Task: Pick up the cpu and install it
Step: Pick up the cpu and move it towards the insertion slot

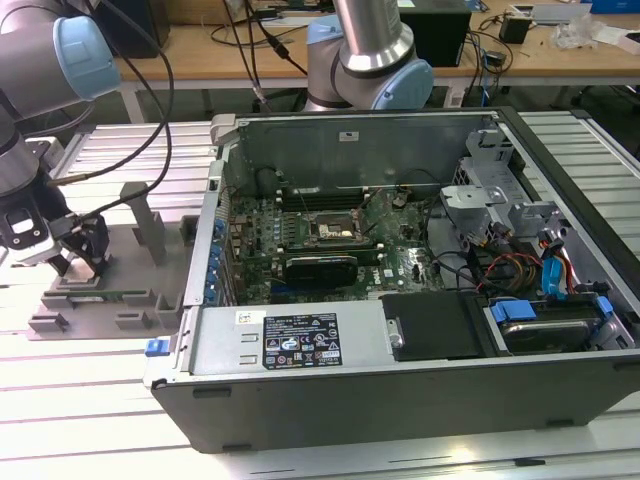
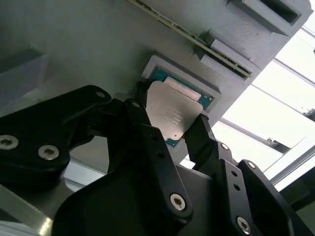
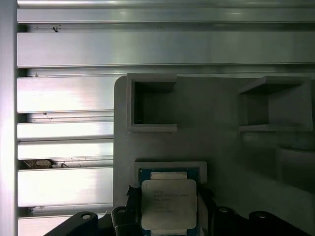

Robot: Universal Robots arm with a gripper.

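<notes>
On the tabletop, at 9 o'clock of the case: the arm's pincer (image 1: 85,262) hangs low over a grey fixture (image 1: 100,298). The fixture rests on the slatted tabletop (image 1: 90,400) just beside the open computer case (image 1: 400,390) in the exterior view.
Pincer: closed onto the cpu (image 2: 172,110). In the second wrist view its black fingers (image 2: 143,123) meet the chip's two opposite edges, one on each side.
Cpu: metal top up, lying flat at the level of its nest and not visibly raised out of it. It is well apart from the case.
Why held so: a grip by the edges leaves the shiny lid and the underside free. I judge it also keeps the chip level and square, as a seat that accepts it one way would need.
Nest: a shallow square recess (image 3: 170,166) with a raised rim. It holds the chip alone, with a blue-green band showing around the lid. The rim likely fixes the chip's place so the pincer meets it squarely.
Other pockets: two box-shaped pockets (image 3: 152,105) on the fixture look hollow. A long thin board (image 2: 216,55) lies in a slot near the nest.
Case: lid off. It holds the motherboard (image 1: 280,235), with a dark square socket (image 1: 335,228) near its middle. Cables (image 1: 500,265) and drive bays sit at 3 o'clock of the socket.
Task stage: the pick-up grip is made. The install is not yet done, since the chip sits at the fixture.
</notes>
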